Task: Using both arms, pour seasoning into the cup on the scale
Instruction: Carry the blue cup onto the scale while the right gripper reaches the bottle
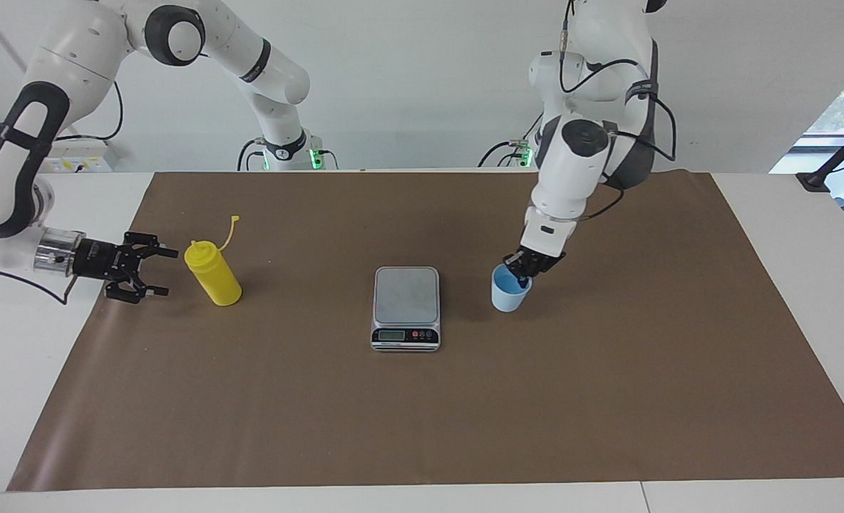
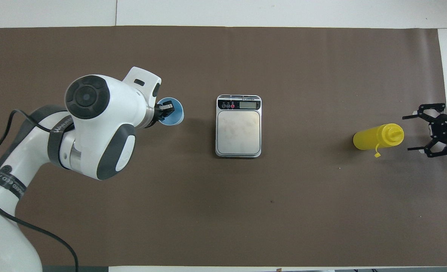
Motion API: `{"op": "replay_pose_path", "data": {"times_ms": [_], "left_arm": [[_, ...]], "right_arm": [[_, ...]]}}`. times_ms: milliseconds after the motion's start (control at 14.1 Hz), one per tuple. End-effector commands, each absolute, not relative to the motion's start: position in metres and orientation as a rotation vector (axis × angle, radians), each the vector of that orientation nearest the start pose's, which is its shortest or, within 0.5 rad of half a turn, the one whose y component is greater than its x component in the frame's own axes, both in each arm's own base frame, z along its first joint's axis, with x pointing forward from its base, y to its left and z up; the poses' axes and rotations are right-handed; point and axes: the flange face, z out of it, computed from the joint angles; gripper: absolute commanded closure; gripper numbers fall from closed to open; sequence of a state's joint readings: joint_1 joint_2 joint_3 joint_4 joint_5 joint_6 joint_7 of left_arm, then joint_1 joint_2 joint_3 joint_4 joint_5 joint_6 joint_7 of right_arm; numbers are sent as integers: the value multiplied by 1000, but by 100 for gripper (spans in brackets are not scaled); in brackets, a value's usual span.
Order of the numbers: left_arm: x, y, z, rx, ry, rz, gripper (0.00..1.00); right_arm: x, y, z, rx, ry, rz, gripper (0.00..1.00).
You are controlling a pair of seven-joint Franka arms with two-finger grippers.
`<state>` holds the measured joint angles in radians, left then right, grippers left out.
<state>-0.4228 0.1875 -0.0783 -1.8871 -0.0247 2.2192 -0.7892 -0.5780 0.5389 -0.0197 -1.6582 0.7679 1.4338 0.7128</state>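
Beside scale (image 1: 406, 306): lt-blue tapered cup (image 1: 509, 292), rim pinched by left hand (image 1: 525, 273).

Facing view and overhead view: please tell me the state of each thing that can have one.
cup: upright, held by its rim, beside the scale, not on it.
scale: plate bare.
seasoning bottle: upright, cap off on its tether, untouched.
left gripper: shut on the cup's rim.
right gripper: open, beside the bottle.
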Motion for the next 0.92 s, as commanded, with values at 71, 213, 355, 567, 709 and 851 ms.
{"op": "replay_pose_path", "data": {"times_ms": [71,213,355,567,709,851], "left_arm": [[547,-377,422,-3169,-655,-84,100],[546,-420,407,-3151,-715,-58,100],[535,-441,398,-3131,-717,-60,100],[526,-452,399,-3139,-707,-68,100],[515,-460,390,-3135,-673,-51,100],[510,-462,386,-3132,-662,-45,100]], "right_arm": [[541,-244,285,-1650,1547,905,0],[537,-238,279,-1623,1545,918,0],[536,-230,277,-1622,1546,919,0],[542,-215,276,-1647,1534,929,0],[540,-213,273,-1643,1550,927,0],[545,-202,272,-1662,1537,936,0]]}}
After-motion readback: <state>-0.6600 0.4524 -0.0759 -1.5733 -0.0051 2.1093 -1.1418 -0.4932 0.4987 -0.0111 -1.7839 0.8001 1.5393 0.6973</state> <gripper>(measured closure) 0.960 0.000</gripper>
